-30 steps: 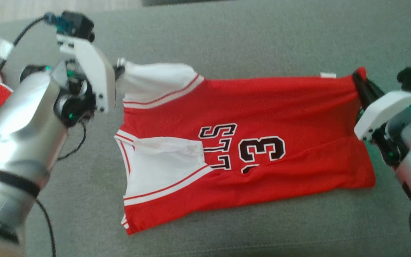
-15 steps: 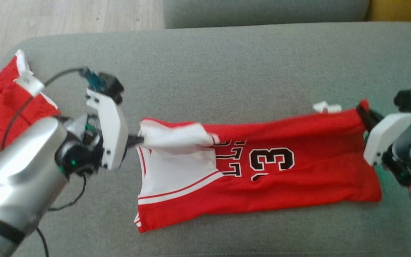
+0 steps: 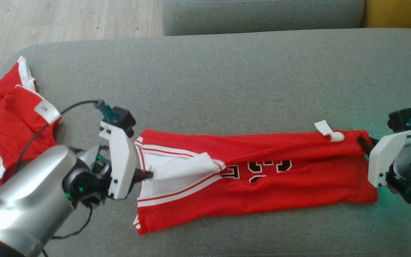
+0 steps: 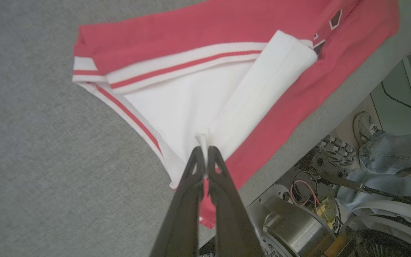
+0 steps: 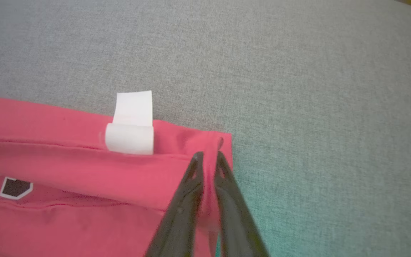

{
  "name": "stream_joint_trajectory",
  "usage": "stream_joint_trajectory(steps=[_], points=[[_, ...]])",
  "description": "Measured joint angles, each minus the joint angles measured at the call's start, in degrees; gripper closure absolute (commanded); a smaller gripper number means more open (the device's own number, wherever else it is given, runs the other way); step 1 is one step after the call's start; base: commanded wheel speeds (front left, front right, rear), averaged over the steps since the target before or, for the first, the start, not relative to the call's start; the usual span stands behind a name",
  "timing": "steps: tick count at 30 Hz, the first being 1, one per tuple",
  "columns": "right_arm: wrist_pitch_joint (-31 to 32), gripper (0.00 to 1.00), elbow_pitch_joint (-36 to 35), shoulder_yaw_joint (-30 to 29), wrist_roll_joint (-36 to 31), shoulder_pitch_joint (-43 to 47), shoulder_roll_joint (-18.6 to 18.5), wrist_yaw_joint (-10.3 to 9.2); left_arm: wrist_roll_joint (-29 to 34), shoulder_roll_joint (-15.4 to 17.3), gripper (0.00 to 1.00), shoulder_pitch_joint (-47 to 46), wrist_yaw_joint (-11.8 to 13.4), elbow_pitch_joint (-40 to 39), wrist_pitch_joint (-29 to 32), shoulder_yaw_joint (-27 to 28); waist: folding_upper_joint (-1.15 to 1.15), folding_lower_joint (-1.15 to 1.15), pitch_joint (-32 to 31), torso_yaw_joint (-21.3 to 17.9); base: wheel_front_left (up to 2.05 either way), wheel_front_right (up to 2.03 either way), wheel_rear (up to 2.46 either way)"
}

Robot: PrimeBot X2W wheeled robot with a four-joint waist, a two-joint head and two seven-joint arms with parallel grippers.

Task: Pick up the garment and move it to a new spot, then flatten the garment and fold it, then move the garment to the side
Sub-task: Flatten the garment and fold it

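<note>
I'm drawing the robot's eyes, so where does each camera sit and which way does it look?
Head view: on the robot's head, looking down at the red jersey on the grey sofa; both arms show, left gripper at one end, right gripper at the other.
Left wrist view: on the left wrist, looking along its dark fingers, pinching the jersey's white panel.
Right wrist view: on the right wrist, looking along its fingers, pinching the red corner beside a white tag.
Head and right wrist views share that tag.

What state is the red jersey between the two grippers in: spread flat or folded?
Folded lengthwise: the jersey has its far edge doubled over itself, hiding the upper half of the black lettering.
</note>
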Motion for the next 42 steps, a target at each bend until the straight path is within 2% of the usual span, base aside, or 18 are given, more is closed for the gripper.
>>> stream_joint_trajectory(steps=[1,2,6,8,14,17,21,25,27,30,33,36,37,42], points=[[0.0,0.0,0.2,0.4,0.0,0.0,0.0,0.0,0.0,0.0,0.54,0.4,0.0,0.0,0.0,-0.2,0.0,0.0,-0.1,0.0,0.0,0.0,0.0],[0.0,0.0,0.5,0.9,0.0,0.0,0.0,0.0,-0.1,0.0,0.0,0.8,0.0,-0.1,0.1,-0.4,0.0,0.0,-0.3,-0.1,0.0,0.0,0.0],[-0.4,0.0,0.5,2.1,1.1,0.0,0.0,0.0,-0.9,0.0,0.0,2.4,0.0,-0.3,0.1,-1.1,0.0,0.0,-1.2,-0.3,0.0,0.0,0.0],[-2.0,0.0,0.4,2.5,1.2,0.0,-0.3,0.0,-0.7,0.1,0.0,2.8,0.0,-0.6,-1.9,-0.8,0.0,0.0,-1.7,-0.4,0.0,0.0,0.0],[-11.4,0.0,-1.6,-1.0,3.5,-0.3,-1.1,0.0,2.0,0.3,0.0,3.0,1.6,-2.1,-14.5,3.9,0.0,0.0,-4.0,-0.7,0.0,0.0,0.0],[-17.2,0.0,-3.1,-4.2,4.1,-0.4,-1.0,0.01,5.7,0.3,0.0,3.6,5.0,-2.7,-24.9,7.2,0.0,0.0,-4.8,-0.9,0.0,0.0,0.0],[-19.9,0.0,-5.1,-10.8,2.3,-0.2,-0.5,0.0,9.9,0.1,0.0,6.9,12.0,-5.1,-38.7,11.6,0.0,0.0,-5.3,-1.2,0.0,0.0,0.0],[-19.9,0.0,-12.4,-25.3,-6.5,2.9,0.2,0.0,12.6,-0.2,0.0,13.4,18.1,-8.3,-52.2,15.7,0.0,0.0,-5.5,-1.7,0.0,0.0,0.0],[-20.1,0.0,-16.8,-34.2,-12.3,7.3,1.4,0.0,13.6,-0.4,0.0,16.9,20.4,-9.4,-56.3,17.2,0.0,0.0,-5.6,-1.5,0.0,0.0,0.0],[-20.1,0.0,-24.6,-45.5,-20.4,17.8,5.8,0.0,15.8,-1.7,0.0,21.8,23.1,-10.5,-58.3,20.3,0.0,0.0,-5.7,-1.2,0.0,0.0,0.0],[-20.1,0.0,-31.2,-52.6,-26.9,28.7,11.8,0.0,21.6,-4.5,0.0,26.2,24.3,-13.7,-58.3,26.6,0.0,0.0,-5.6,-1.0,0.0,0.0,0.0],[-20.1,0.0,-35.4,-56.7,-32.0,35.9,16.1,0.0,28.9,-8.6,0.0,30.0,24.7,-17.2,-58.3,32.3,0.0,0.0,-5.4,-1.0,0.0,0.0,0.0],[-20.1,0.0,-35.4,-56.7,-32.0,35.9,16.1,0.0,28.9,-8.6,0.0,30.0,24.7,-17.2,-58.3,32.3,0.0,0.0,-5.4,-1.0,0.0,0.0,0.0],[-20.1,0.0,-36.7,-60.2,-36.2,39.4,19.7,0.0,38.4,-14.6,0.0,37.6,23.5,-19.2,-58.3,39.8,0.0,0.0,-5.4,-1.4,0.0,0.0,0.0]])
